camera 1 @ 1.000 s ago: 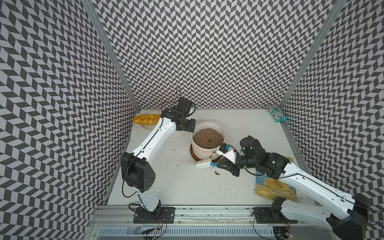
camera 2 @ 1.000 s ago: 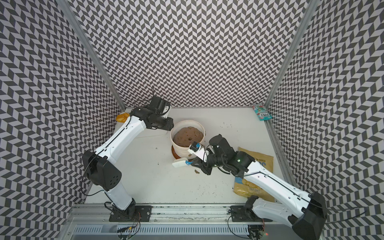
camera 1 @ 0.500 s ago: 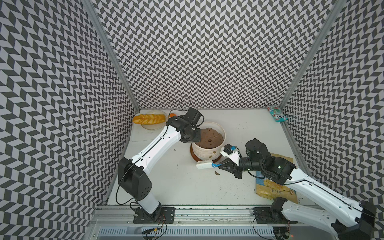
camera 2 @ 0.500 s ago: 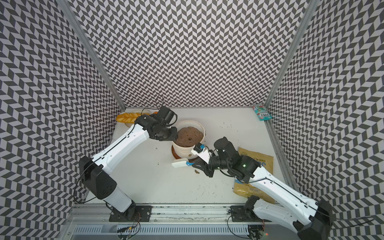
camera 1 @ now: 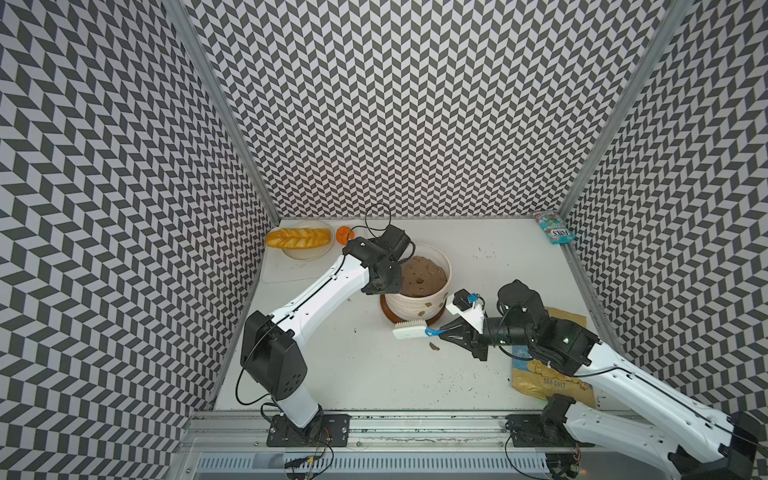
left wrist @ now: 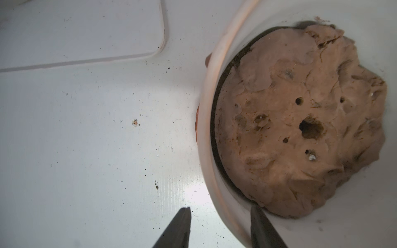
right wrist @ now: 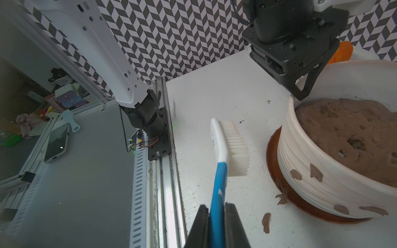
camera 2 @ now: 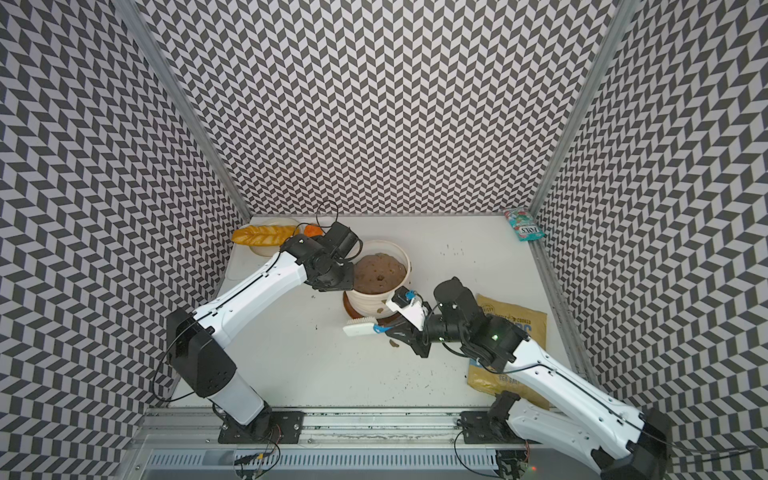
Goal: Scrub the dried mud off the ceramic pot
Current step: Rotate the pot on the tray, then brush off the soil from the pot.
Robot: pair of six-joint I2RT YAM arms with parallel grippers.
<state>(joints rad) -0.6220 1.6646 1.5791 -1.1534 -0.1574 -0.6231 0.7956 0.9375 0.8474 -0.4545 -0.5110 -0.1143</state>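
Mid-frame in both top views sits the pot [camera 1: 409, 305] on a saucer [camera 1: 388, 318], full of soil [camera 1: 422, 276]. My left gripper [left wrist: 220, 209] hangs over the rim on the pot's left side in frame. Jaws are part open: one finger outside the wall, one inside by the soil, rim between them w/ a gap on the outer side. So nothing is gripped yet. Reason, I judge: pinch the rim so the pot can't slide or spin under scrubbing.

My right gripper [right wrist: 217, 207] is clamped tight on the blue handle of the brush [right wrist: 234, 148], far back so the white head sticks out clear of my fingers. In a top view the head lies just below the pot's foot, bristles turned toward the wall. The right wrist view shows it near the pot but not touching. Can't tell if it rests on the table [camera 1: 374, 374].

The mud [right wrist: 316, 172] is tan blotches on the ribbed wall toward lower right of frame, i.e. my right arm's side, hence the brush comes in from there. One flake [right wrist: 266, 222] lies loose on the table. Several blotches remain, so I judge the job is far from done. Next move needs a firm rim hold first, then bristles flat on the wall.
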